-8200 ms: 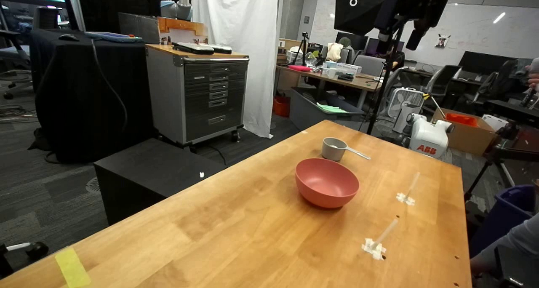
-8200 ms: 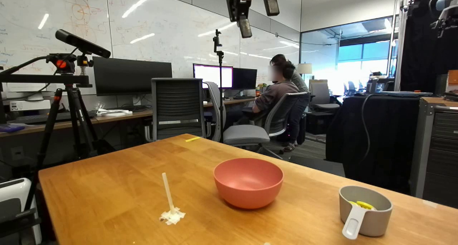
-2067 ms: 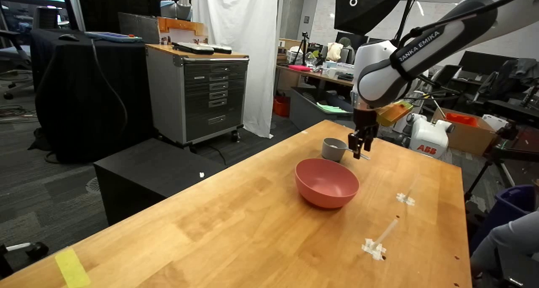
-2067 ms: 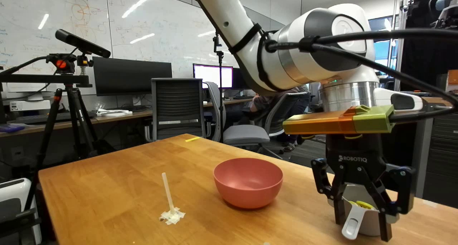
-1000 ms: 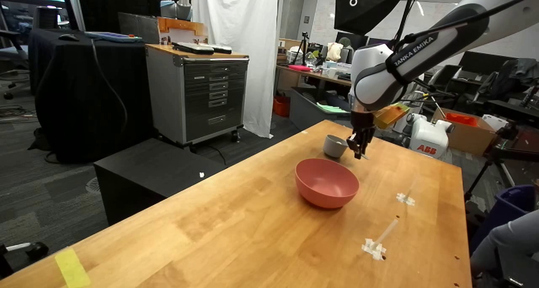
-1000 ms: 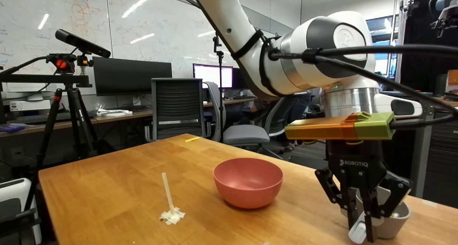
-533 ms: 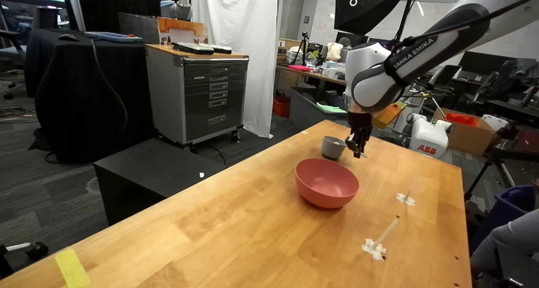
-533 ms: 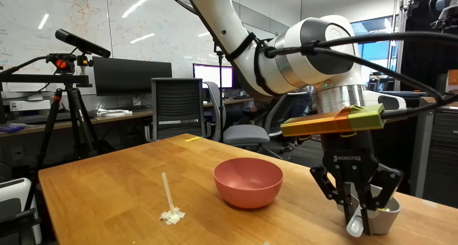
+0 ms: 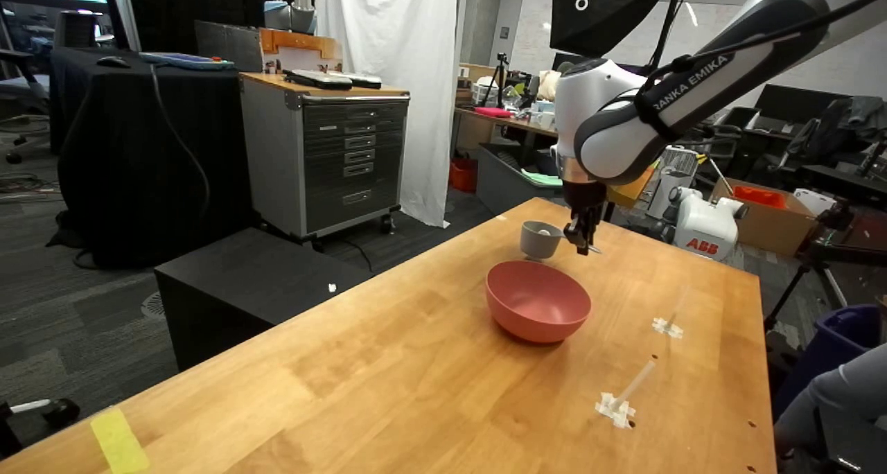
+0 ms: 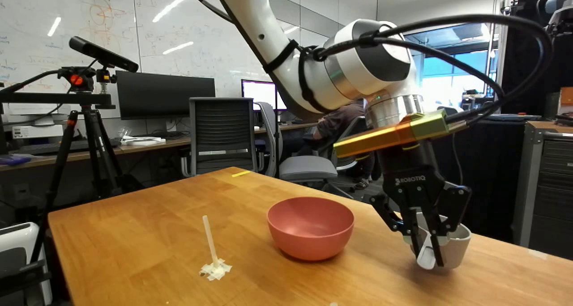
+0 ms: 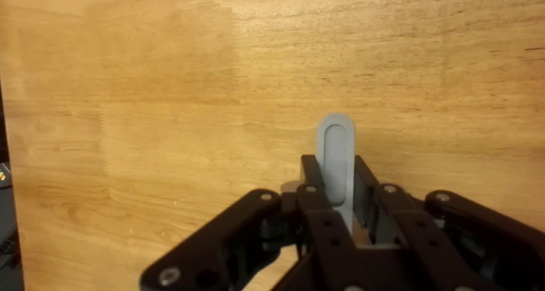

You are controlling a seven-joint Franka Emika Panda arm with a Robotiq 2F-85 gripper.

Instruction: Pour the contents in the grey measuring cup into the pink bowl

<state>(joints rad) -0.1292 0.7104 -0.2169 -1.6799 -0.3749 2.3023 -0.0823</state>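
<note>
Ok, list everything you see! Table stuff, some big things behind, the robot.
table: one, brown, under bowl
pink bowl: one, reddish, on table
grey measuring cup: one, grey, near bowl
contents: count unclear, yellow, in cup
sticks: two, whitish, taped to table
white tape: several, white, around stick bases
yellow tape: one, yellow, table edge
drawer cabinet: one, grey, beyond table
curtain: one, white, by cabinet
arm: one, white and grey, above table
gripper: one, black, shut on cup's handle

ROBOTIQ marks the fingers' [image 10: 438, 254] base [image 10: 410, 181], RANKA EMIKA the arm [image 9: 693, 83], ABB a white machine [image 9: 705, 229], ENO a softbox [image 9: 604, 13].
</note>
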